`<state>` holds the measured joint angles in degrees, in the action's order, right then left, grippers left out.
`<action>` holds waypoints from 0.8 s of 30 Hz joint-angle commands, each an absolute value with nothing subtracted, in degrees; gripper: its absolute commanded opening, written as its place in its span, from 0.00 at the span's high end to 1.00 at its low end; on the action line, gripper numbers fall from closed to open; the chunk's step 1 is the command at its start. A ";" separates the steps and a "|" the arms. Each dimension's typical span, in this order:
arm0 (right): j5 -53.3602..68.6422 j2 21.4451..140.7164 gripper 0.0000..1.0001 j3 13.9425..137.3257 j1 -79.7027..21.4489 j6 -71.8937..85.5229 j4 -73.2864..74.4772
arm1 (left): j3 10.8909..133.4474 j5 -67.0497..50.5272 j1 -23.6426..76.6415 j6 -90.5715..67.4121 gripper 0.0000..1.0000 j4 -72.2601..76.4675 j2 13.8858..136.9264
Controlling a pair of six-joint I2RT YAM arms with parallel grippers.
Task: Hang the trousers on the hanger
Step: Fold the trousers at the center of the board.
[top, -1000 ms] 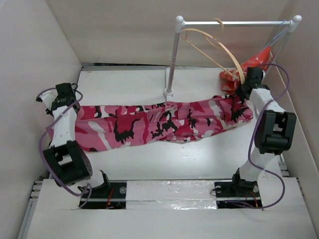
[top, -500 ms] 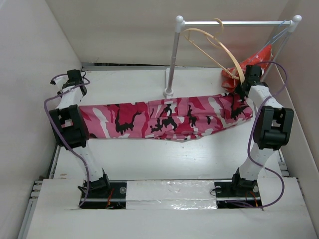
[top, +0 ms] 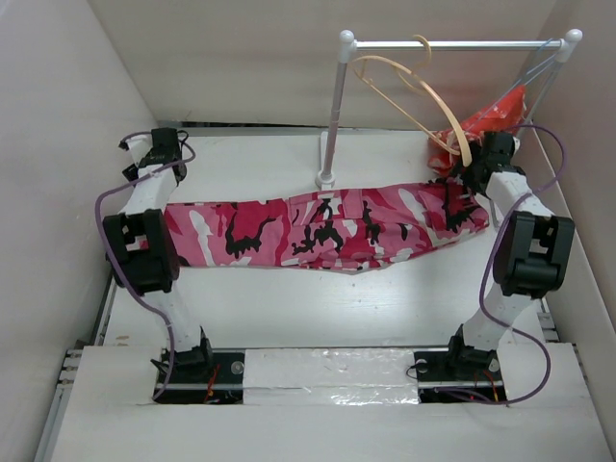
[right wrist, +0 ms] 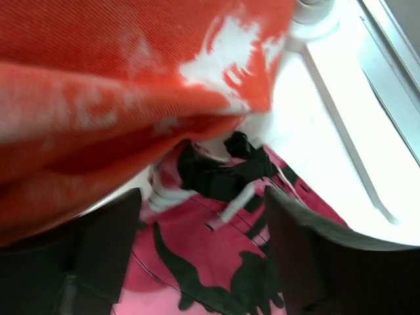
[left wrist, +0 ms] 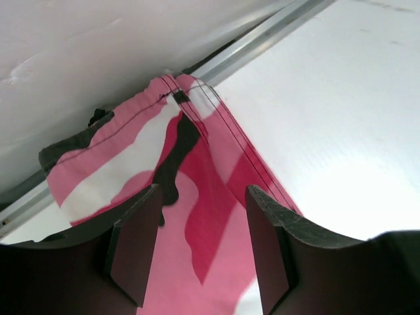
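The trousers (top: 318, 226), in pink, red, white and black camouflage, lie stretched across the table from left to right. My left gripper (top: 154, 159) hangs over their left end near the back wall. In the left wrist view the gripper (left wrist: 200, 249) is open, its jaws wide apart above the hemmed leg end (left wrist: 190, 164). My right gripper (top: 481, 159) is over the waist end. In the right wrist view it (right wrist: 203, 256) is open above the waistband and white drawstring (right wrist: 236, 197). The pale wooden hanger (top: 416, 96) hangs tilted from the rail, apart from the trousers.
A white rack with a rail (top: 452, 44) and a post foot (top: 326, 178) stands at the back. A red-orange cloth (top: 486, 120) hangs at its right end, close above my right gripper and filling the top of the right wrist view (right wrist: 131, 79). Side walls stand close.
The left arm swung back and to the right with the leg end, pulling the trousers straighter. Both grippers, shut on the cloth before, now stand open and have let go.
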<state>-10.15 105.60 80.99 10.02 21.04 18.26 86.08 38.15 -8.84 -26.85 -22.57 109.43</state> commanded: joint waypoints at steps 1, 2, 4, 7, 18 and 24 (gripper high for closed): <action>-5.83 98.45 0.14 76.57 10.55 23.28 13.19 | 82.81 39.46 -7.13 -26.89 0.49 -21.72 99.26; -4.93 97.13 0.13 75.07 10.55 23.99 11.70 | 81.40 39.46 -5.73 -26.98 0.49 -21.36 97.92; -4.31 93.09 0.12 71.04 9.76 25.48 10.90 | 77.97 39.29 -3.79 -27.51 0.49 -21.09 94.24; -5.62 88.62 0.10 65.33 8.53 26.89 9.94 | 73.22 38.15 2.18 -29.26 0.50 -19.61 88.71; -6.59 75.16 0.10 46.53 10.98 27.68 3.79 | 71.37 40.25 39.44 -42.00 0.66 -13.19 82.87; -5.54 74.79 0.28 37.98 14.50 28.65 -2.37 | 73.03 48.50 57.99 -45.35 0.67 -9.49 91.40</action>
<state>-5.56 74.41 40.32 13.58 28.01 4.29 71.00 42.44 52.90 -41.80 -11.33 88.44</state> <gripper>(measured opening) 0.724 0.337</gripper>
